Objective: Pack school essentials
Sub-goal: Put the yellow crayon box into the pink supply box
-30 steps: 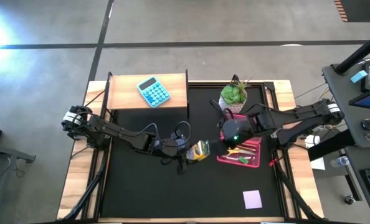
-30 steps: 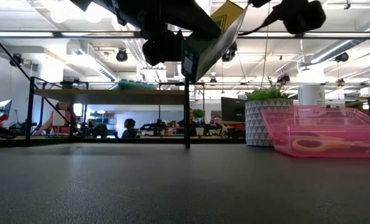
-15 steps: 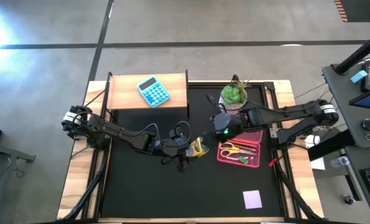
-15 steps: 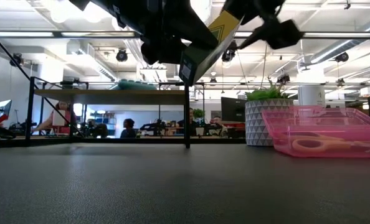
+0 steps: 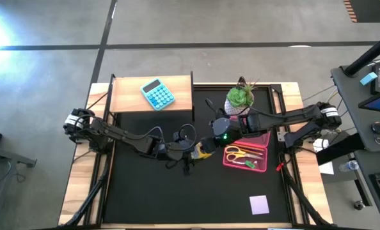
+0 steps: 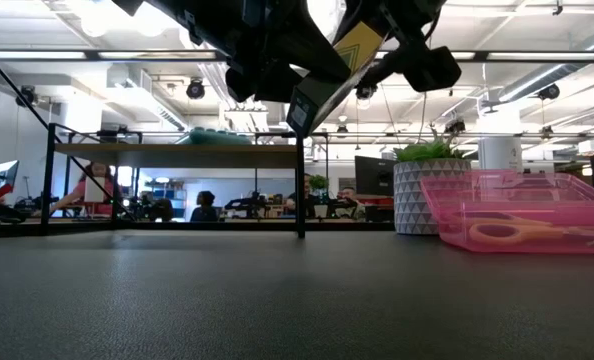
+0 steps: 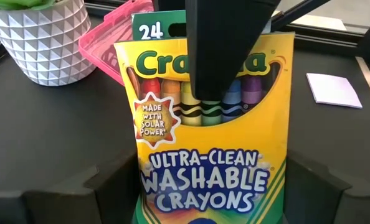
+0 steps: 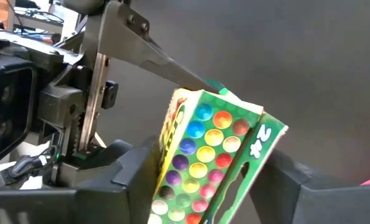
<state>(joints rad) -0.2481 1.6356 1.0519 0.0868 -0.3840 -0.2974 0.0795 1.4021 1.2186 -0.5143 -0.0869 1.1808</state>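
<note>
The left gripper is holding the crayon box above the desk, while the right gripper is straddling its top, fingers wide.

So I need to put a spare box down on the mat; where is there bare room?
Free: the mat's near-left stretch, and the strip between the pink tray and the lilac notepad. Crowded: mid-table, where both grippers meet at the crayon box, and the plant corner.
</note>
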